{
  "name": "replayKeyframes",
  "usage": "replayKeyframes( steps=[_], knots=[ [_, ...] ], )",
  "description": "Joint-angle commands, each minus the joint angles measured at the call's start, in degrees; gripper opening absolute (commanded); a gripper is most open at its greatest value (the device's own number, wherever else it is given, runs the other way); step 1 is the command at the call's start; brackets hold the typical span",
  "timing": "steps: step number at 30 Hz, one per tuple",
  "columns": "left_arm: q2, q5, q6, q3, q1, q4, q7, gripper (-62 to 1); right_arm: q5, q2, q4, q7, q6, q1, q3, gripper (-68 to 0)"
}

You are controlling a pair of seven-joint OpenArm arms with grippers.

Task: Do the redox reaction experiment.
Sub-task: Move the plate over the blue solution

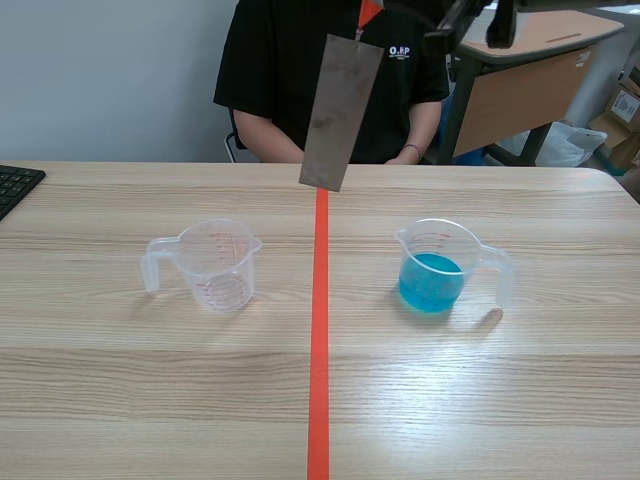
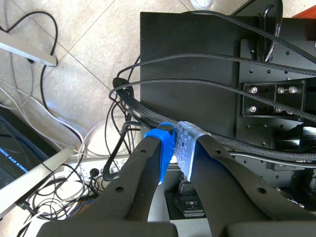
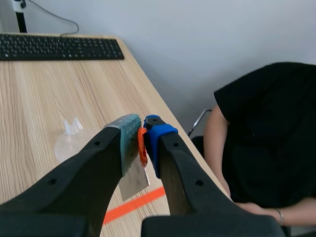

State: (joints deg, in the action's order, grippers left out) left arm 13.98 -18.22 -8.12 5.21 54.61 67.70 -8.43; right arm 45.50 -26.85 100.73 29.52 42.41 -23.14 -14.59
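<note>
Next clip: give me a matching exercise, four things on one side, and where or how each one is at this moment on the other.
Things
1. metal strip
2. left measuring cup
3. right measuring cup
4. keyboard

Places or states
A. holds blue liquid
B. lies at the left edge of the table
C. hangs in the air over the orange tape line, clamped in the right gripper
D. empty and clear

Pairs: 1-C, 2-D, 3-A, 4-B
</note>
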Motion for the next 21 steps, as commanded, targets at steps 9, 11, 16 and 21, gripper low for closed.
replayKeyframes(
  steps=[9, 11, 16, 21],
  knots=[
    [0.3, -0.2, -0.2, 0.2, 0.5, 0.5, -0.6, -56.2, 5.2, -10.7, 0.3, -0.7, 0.3, 3.7, 8.2, -65.8],
    [0.3, -0.2, -0.2, 0.2, 0.5, 0.5, -0.7, -56.2, 5.3, -12.0, 0.3, -0.7, 0.3, 5.3, 10.4, -65.8],
    [0.3, -0.2, -0.2, 0.2, 0.5, 0.5, -1.6, -56.2, 5.8, -13.9, 0.3, -0.9, 0.3, 8.9, 14.8, -65.8],
    [0.3, -0.2, -0.4, 0.2, 0.6, 0.5, 0.0, -56.2, 5.7, -14.6, 0.3, -0.9, 0.3, 10.2, 15.7, -65.8]
  ],
)
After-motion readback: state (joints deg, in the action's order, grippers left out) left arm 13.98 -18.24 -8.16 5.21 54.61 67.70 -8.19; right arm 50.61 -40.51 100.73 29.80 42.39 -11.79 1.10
